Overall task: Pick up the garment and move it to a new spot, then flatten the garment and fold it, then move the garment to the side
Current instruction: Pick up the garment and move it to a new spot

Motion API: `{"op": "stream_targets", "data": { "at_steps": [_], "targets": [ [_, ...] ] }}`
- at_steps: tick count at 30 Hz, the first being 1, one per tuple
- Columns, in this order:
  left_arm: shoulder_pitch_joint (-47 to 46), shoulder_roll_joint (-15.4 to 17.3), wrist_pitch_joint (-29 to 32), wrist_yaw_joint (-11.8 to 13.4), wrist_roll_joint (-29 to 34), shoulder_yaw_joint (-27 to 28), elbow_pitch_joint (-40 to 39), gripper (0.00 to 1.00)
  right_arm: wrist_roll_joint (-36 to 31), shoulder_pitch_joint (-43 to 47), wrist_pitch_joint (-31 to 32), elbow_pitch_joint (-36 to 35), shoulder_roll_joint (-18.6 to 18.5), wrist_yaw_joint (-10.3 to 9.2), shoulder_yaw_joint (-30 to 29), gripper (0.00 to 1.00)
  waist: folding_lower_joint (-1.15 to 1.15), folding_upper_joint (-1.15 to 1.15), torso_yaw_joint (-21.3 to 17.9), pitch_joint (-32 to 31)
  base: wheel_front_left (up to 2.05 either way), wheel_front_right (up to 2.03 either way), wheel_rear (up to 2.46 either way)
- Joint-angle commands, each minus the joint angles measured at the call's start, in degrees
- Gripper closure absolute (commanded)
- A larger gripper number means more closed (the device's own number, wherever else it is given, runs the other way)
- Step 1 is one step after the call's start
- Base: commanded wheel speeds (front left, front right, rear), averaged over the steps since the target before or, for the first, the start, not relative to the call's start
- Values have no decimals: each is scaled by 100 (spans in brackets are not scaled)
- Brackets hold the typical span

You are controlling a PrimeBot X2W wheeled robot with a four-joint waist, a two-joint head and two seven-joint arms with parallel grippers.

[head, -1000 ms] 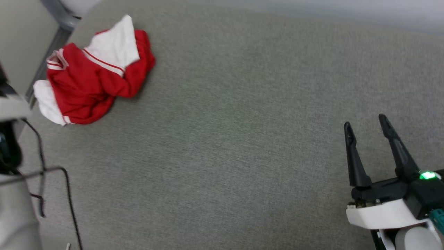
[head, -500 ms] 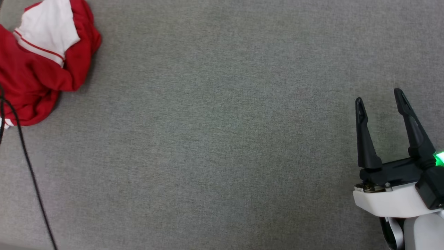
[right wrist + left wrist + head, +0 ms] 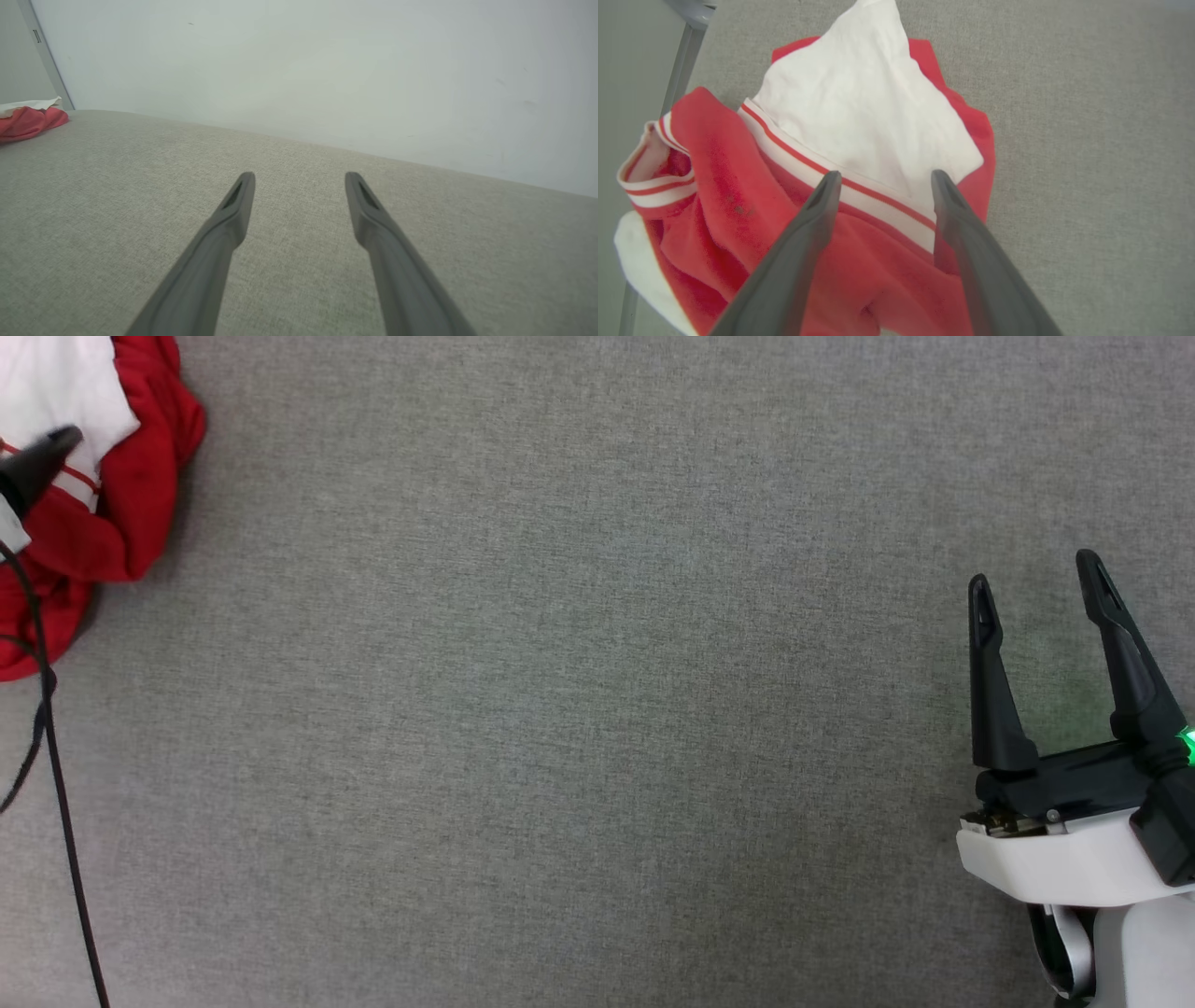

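Left wrist view: left end effector (image 3: 885,175) spread over the crumpled garment (image 3: 859,107), frame centre. Head view, lower right: right end effector (image 3: 1033,569) spread over the grey table (image 3: 560,709).

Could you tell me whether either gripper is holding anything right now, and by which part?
Nothing is held. The left gripper hangs open over the crumpled garment; the right gripper is open above the grey surface.

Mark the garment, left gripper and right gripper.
garment (image 3: 859,116), left wrist view, on its white sleeve panel.
left gripper (image 3: 885,175), left wrist view, midway between the fingertips.
right gripper (image 3: 1033,569), head view, midway between the fingertips.
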Motion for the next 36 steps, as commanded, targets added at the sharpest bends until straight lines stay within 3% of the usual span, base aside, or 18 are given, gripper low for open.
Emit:
{"op": "stream_targets", "data": {
  "at_steps": [1, 6, 11, 12, 13, 14, 23, 29, 36],
  "targets": [
    [-24, 53, 232, 1, -127, -177, 51, 0, 37, -92, -12, 9, -7, -4, 5, 0, 0, 0, -32, 54, 0, 0, 0],
    [157, 43, 645, 1, -354, -623, 285, 0, 130, -133, -12, 58, -7, -4, -18, 0, 0, 0, -84, 147, 0, 0, 0],
    [307, -324, 755, -4, -399, -1076, 687, 0, 174, -146, -12, 110, -6, -4, -30, 0, 0, 0, -95, 186, 0, 0, 0],
    [309, -378, 709, -4, -406, -1147, 732, 35, 182, -142, -12, 130, -6, -4, -29, 0, 0, 0, -94, 172, 0, 0, 0],
    [306, -405, 682, -4, -414, -1214, 763, 78, 187, -132, -12, 153, -6, -4, -27, 0, 0, 0, -93, 153, 0, 0, 0],
    [293, -416, 640, -4, -420, -1276, 778, 100, 202, -125, -12, 169, -6, -4, -26, 0, 0, 0, -90, 122, 0, 0, 0],
    [-235, 133, -799, 1, -19, -1811, 304, 100, 453, 108, -12, 367, -6, -4, 54, 0, 0, 0, 24, -725, 0, 0, 0],
    [-417, 186, -1261, 1, 293, -2151, -192, 100, 648, 223, -12, 463, -6, -4, 105, 0, 0, 0, 47, -1196, 0, 0, 0],
    [-581, 26, -1622, 2, 698, -2458, -899, 100, 851, 364, -12, 567, -6, -4, 107, 0, 0, 0, -144, -1654, 0, 0, 0]
  ]
}}
